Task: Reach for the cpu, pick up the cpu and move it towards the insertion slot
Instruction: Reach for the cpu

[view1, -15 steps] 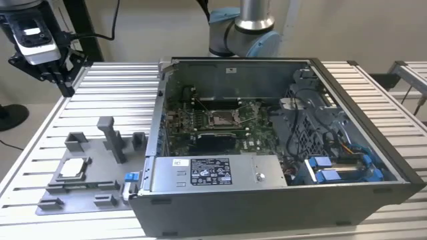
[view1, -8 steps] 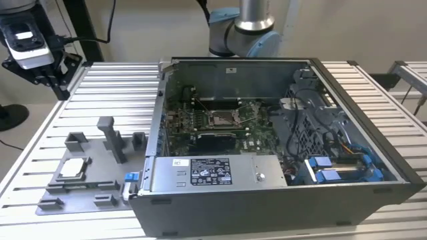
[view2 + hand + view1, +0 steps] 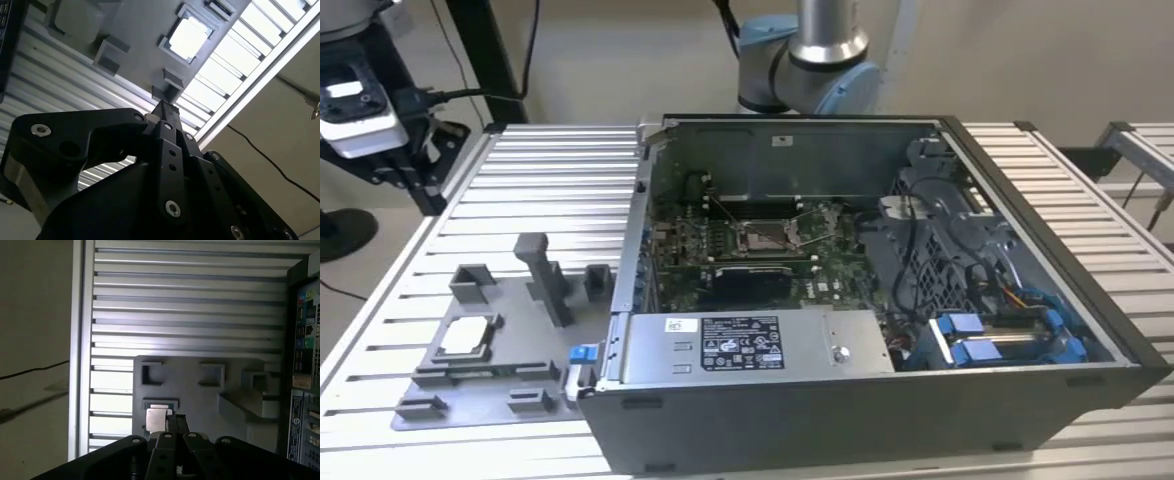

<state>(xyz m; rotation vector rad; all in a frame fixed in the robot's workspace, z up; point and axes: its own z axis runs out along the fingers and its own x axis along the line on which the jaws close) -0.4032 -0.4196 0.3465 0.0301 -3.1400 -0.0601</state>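
A: Where's the cpu (image 3: 464, 337)?
B: At the exterior view's left, flat in the grey fixture (image 3: 507, 368) on the surface (image 3: 534, 180). In the first wrist view the fingers (image 3: 171, 422) hang above it, pressed together, empty.
A: The insertion slot (image 3: 767, 236)?
B: Rightward, inside the open computer case (image 3: 854, 410).

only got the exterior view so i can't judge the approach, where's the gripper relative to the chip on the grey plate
Observer: In the first wrist view the gripper hangs over the grey plate, its tip lined up just beside the chip, not on it.
Operator: is it open for the grab
Observer: No. In both wrist views the jaws meet at the tip, with nothing between them.
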